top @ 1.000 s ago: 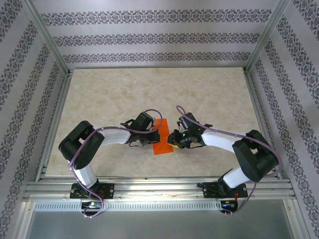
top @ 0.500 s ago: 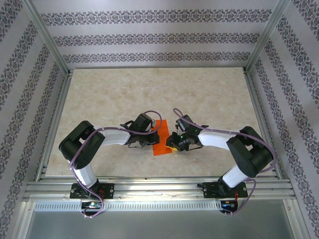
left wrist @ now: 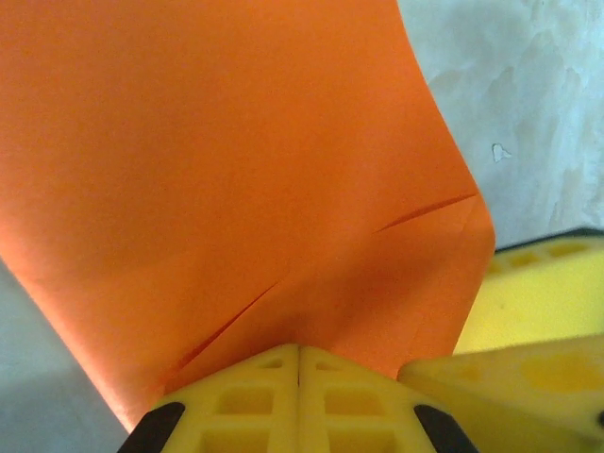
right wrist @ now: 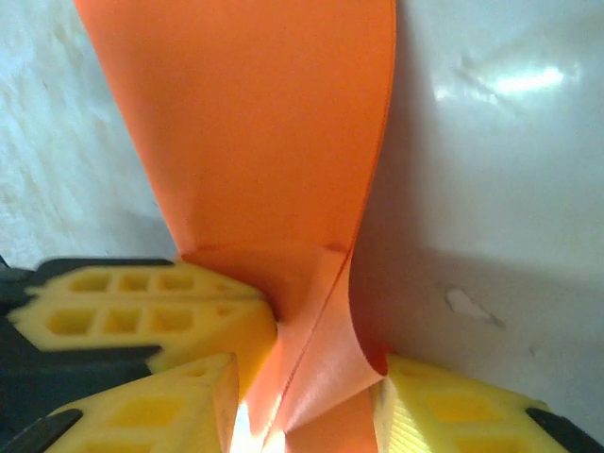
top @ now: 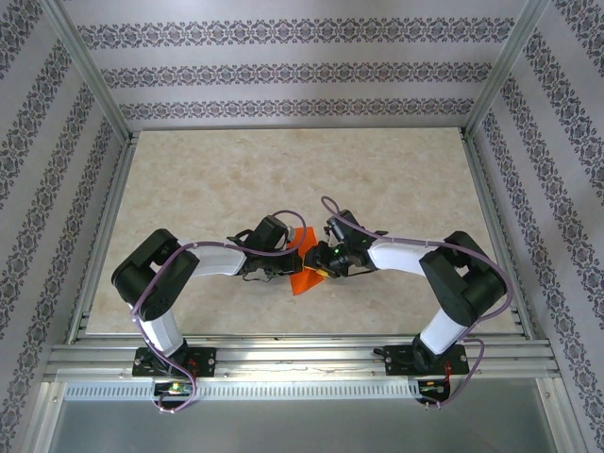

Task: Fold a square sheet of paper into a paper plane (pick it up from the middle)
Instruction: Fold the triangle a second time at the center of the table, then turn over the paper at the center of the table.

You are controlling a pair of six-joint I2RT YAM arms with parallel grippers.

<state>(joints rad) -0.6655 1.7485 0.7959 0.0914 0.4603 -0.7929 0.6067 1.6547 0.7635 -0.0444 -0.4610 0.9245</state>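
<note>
The square sheet of paper is bright orange and folded, and it lies between my two grippers at the table's middle front. My left gripper is shut, and its yellow fingertips press against the sheet's near edge, with paper in the seam between them. My right gripper is open, with a raised, creased flap of the sheet standing between its fingers. The right-hand finger touches the flap's edge. The left gripper's fingers sit just beside it.
The pale marbled table stretches behind the grippers. Aluminium frame rails run along the near edge, and patterned walls enclose the sides and back. A yellow finger of the right gripper crowds the left wrist view's lower right.
My right gripper has slid left onto the sheet, close to the left gripper, and its jaws have widened. The left gripper has stayed shut in place.
</note>
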